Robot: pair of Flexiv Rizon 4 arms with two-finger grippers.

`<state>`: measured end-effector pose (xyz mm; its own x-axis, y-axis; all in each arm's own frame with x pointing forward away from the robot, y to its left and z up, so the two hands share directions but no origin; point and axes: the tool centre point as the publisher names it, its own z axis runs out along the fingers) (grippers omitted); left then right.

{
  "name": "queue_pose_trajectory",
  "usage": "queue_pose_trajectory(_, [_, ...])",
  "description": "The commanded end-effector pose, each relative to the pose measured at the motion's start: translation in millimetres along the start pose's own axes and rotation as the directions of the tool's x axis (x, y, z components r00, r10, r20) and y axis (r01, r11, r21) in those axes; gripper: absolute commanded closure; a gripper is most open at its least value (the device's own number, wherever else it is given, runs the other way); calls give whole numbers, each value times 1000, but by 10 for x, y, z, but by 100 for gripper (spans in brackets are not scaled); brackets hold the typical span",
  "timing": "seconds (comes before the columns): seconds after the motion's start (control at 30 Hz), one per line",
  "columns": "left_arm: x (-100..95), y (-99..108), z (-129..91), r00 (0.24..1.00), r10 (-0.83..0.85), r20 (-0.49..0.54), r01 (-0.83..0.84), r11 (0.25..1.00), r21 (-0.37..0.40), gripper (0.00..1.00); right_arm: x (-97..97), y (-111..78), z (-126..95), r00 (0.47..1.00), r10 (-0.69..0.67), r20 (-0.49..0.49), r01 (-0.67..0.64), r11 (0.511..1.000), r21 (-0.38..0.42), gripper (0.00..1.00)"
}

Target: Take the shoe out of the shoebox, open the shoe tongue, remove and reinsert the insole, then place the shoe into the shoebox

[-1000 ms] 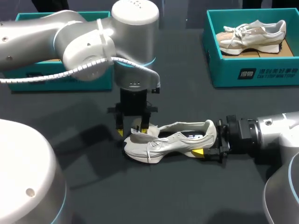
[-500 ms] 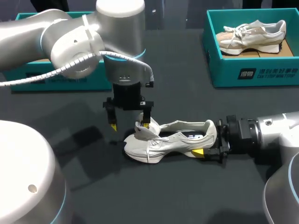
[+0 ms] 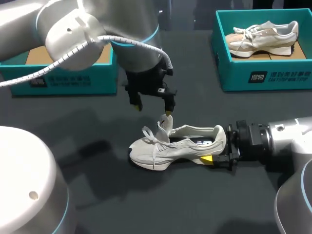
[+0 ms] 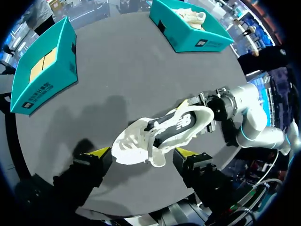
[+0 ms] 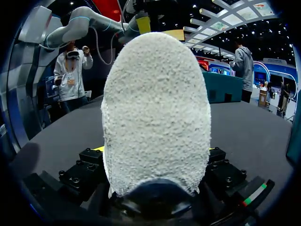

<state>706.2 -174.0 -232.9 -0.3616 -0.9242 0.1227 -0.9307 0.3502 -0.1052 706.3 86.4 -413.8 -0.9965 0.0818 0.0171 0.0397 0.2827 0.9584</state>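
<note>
From the head view, the shoe (image 3: pixel 178 146) lies on the table (image 3: pixel 195 97), its heel at 3 o'clock pinched by the right gripper (image 3: pixel 217 150). The left gripper (image 3: pixel 153 108) hangs spread at the shoe's 12 o'clock. In the left wrist view, the shoe is under spread fingers (image 4: pixel 96 153). In the right wrist view, the heel is clamped.

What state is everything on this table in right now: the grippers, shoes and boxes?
Shoe: on the table, out of its box.
Tongue: standing up.
Left gripper: open, above the tongue.
Right gripper: shut on the shoe's heel.
Left box: open, empty.
Right box: open, holding a second shoe.
</note>
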Motion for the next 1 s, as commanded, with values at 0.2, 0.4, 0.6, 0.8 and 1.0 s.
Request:
queue_pose_trajectory(0.2, [344, -169, -229, 936, 333, -117, -337, 942, -10, 100, 19, -16, 13, 1000, 0, 2, 0, 1000, 3, 100])
queue_pose_trajectory(0.4, [416, -211, -303, 887, 438, -147, -446, 895, -26, 100, 19, -16, 13, 1000, 0, 2, 0, 1000, 3, 100])
queue_pose_trajectory(0.6, [416, -211, -303, 887, 438, -147, -446, 895, -26, 100, 19, -16, 13, 1000, 0, 2, 0, 1000, 3, 100])
queue_pose_trajectory(0.8, [476, -256, -201, 818, 555, -150, -562, 827, -10, 100, 19, -16, 13, 1000, 0, 2, 0, 1000, 3, 100])
queue_pose_trajectory(1.0, [588, -215, -110, 659, 738, -147, -734, 673, 88, 100, 19, -16, 13, 1000, 0, 2, 0, 1000, 3, 100])
